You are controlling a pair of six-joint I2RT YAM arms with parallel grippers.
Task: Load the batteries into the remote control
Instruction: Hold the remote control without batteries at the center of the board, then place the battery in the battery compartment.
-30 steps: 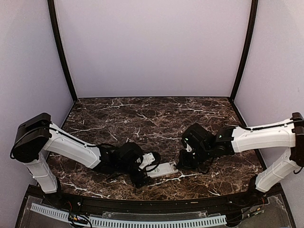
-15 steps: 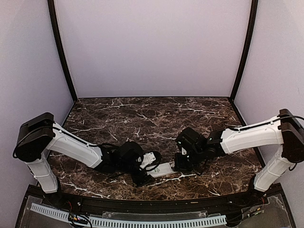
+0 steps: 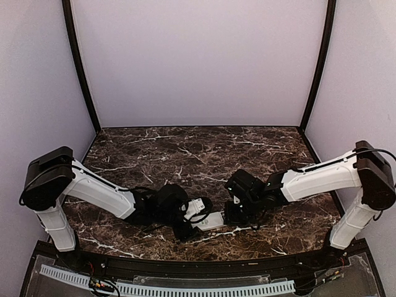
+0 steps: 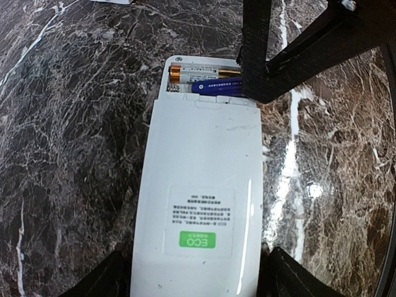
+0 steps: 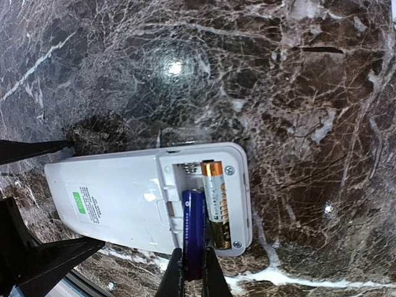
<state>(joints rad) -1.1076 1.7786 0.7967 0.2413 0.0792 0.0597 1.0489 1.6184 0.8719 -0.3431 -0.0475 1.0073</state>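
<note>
The white remote control (image 4: 198,198) lies face down on the marble table, its plain back up and its battery compartment open at the far end. My left gripper (image 4: 198,286) is shut on its near end, one finger on each long side. A gold and black battery (image 5: 216,207) lies seated in the compartment. My right gripper (image 5: 193,271) is shut on a blue battery (image 5: 193,229), whose front half rests in the slot beside the first. In the top view the remote (image 3: 210,221) lies between my left gripper (image 3: 187,229) and my right gripper (image 3: 230,213).
The dark marble table (image 3: 198,154) is walled in by pale panels on three sides. A small white flat piece (image 4: 111,1) shows at the top edge of the left wrist view. The black front rail (image 3: 198,263) runs in front of the remote.
My right arm has moved left to the remote, bringing the blue battery to the open compartment. The left gripper and the remote have shifted slightly right.
</note>
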